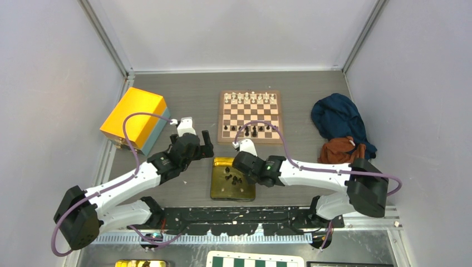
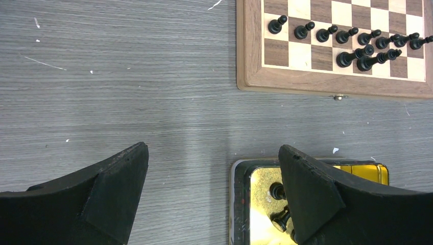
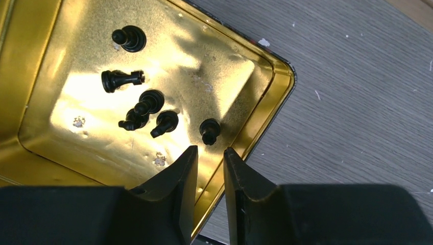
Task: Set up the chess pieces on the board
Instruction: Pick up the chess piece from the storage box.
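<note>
Jaws of the right gripper (image 3: 210, 150) stand just a little apart, and nothing is between them. It holds no piece. It hangs over the right edge of the gold tin (image 3: 214, 66) with its tips pointing down into it.

Just past the tips stands the nearest black piece (image 3: 209, 130). It is upright and a bit apart from the others, so it looks like the one to pick.

To do this well, I think the gripper should go straight down so that one finger is on each side of the piece. The gap may need to be a bit wider first. Then it should squeeze low on the stem, not at the top, so the piece does not tip or pop out. The tin wall is close to this piece, so the outer finger must not bump it.

Five more black pieces (image 3: 148, 101) lie or stand further inside the tin. Some of them are bunched together.

The left gripper (image 2: 214, 186) is wide open and holds nothing. It hangs over the bare table (image 2: 127, 102), just beside the left edge of the tin.

Past the tin is the board (image 1: 221, 119), well apart from the right gripper. White pieces (image 1: 249, 99) fill the far rows. Black pawns (image 2: 327, 33) stand in a row on the near side. Two bigger black pieces (image 2: 365, 57) stand in the nearest row, and most of that row is bare. The pieces in the tin most likely go there. The lift should be high enough to pass over the tin wall and the pawns.
</note>
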You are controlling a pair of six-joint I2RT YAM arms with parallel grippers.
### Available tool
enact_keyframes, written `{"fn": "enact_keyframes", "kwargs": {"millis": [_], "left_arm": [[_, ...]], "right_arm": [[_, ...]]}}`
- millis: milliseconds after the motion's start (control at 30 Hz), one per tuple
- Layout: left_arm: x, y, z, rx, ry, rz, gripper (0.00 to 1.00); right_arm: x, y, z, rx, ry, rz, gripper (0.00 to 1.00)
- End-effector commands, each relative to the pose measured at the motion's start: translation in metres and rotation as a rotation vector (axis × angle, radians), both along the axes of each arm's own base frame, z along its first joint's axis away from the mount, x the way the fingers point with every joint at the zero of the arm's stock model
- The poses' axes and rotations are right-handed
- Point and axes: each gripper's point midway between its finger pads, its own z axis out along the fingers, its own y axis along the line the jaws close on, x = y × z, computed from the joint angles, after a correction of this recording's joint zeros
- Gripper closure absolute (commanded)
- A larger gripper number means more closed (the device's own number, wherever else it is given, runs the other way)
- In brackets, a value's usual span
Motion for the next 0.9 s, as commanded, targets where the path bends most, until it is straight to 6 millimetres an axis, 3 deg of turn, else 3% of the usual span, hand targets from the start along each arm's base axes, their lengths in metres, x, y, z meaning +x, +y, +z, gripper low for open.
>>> {"fn": "enact_keyframes", "kwargs": {"millis": [0, 500, 867], "left_arm": [[0.0058, -0.0050, 0.0157, -0.051, -0.055, 0.007, 0.00], [0.0055, -0.0033, 0.0179, -0.060, -0.070, 0.010, 0.00], [0.0048, -0.0024, 0.0187, -0.064, -0.073, 0.012, 0.00]], "right_arm": [[0.0026, 0.0150, 0.0006, 0.030, 0.000, -0.007, 0.69], [0.0058, 0.0192, -0.0017, -0.017, -0.011, -0.005, 0.69], [0.0106, 0.0114, 0.0007, -0.087, -0.041, -0.024, 0.68]]}}
